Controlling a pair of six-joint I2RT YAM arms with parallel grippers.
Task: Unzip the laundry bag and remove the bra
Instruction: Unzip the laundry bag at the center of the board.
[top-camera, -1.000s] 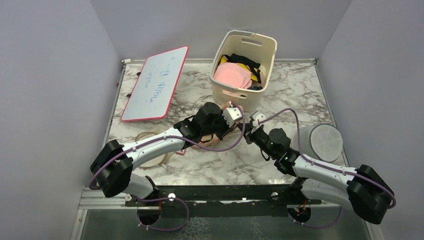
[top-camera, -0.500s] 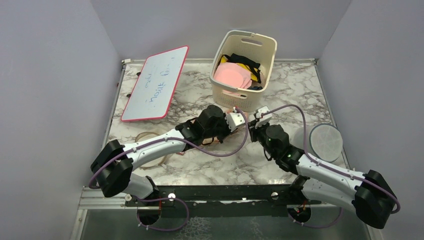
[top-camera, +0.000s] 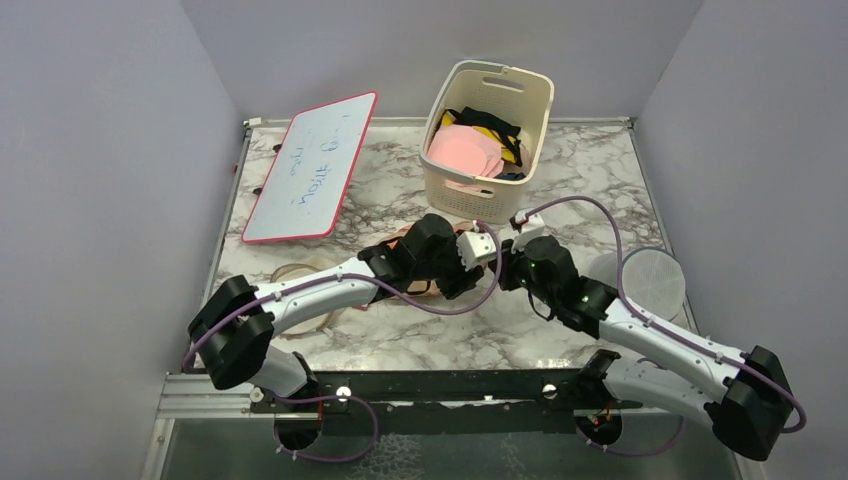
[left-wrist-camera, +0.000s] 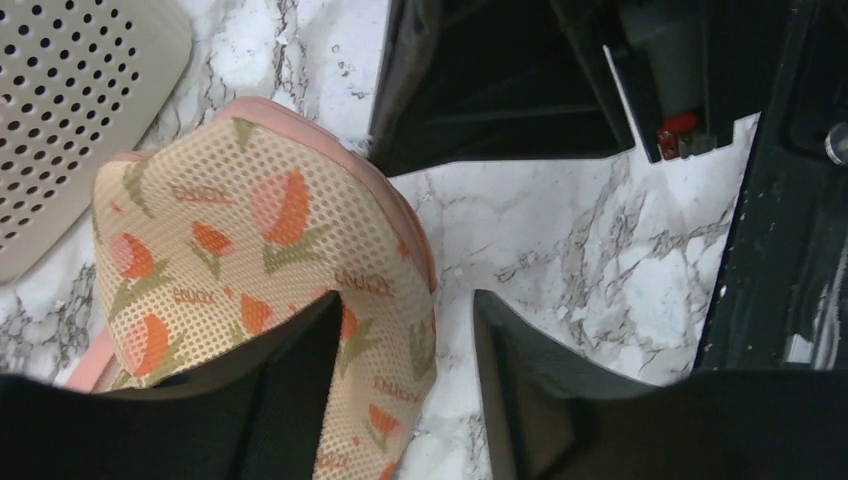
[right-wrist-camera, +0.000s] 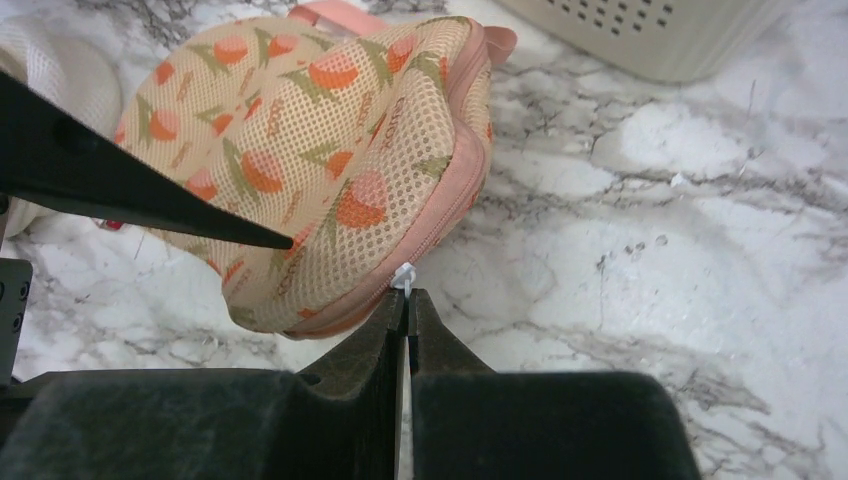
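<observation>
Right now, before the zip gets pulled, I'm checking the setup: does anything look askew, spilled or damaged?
Nothing is spilled or damaged. The whiteboard lies skewed to the edge of the table, at far left. The laundry bag looks intact. The right fingers pinch its white zip pull, and the left fingers straddle its edge, open.

My right end effector (right-wrist-camera: 408, 300) is matt black plastic; the laundry bag (right-wrist-camera: 300, 150), perforated mesh cloth; the bench (right-wrist-camera: 650, 250), glossy, marble-patterned.

beige tulip-print laundry bag (right-wrist-camera: 300, 120), zipped
</observation>
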